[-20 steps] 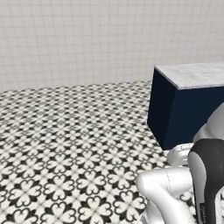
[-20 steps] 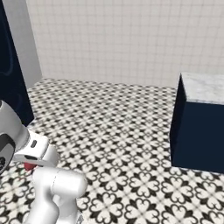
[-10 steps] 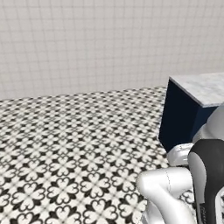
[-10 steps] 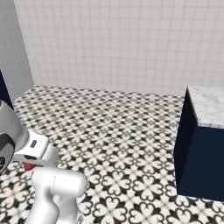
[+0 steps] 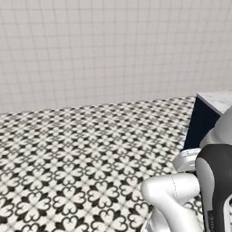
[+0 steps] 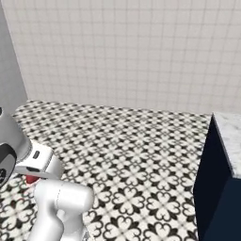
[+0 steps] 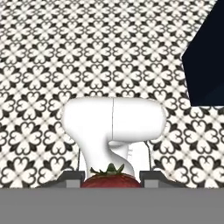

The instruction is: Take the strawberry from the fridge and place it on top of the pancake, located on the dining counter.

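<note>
While the floor (image 5: 81,154) spreads out in black-and-white pattern, the jaws (image 7: 111,178) grip the strawberry (image 7: 111,179).

In the hand view the red fruit (green leaves on top) sits at six o'clock, pinched between the two fingertips (image 7: 70,177). In the right base view a bit of red shows under the hand at eight o'clock, and the counter (image 6: 230,141), marble top on navy base, stands at four o'clock, well apart from the fruit.

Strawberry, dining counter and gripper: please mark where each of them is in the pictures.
strawberry (image 7: 111,178), hand view: on its red top, just under the green leaves.
dining counter (image 6: 231,136), right base view: on its marble top, near the edge.
gripper (image 7: 112,180), hand view: midway between the two fingertips that flank the fruit.
</note>
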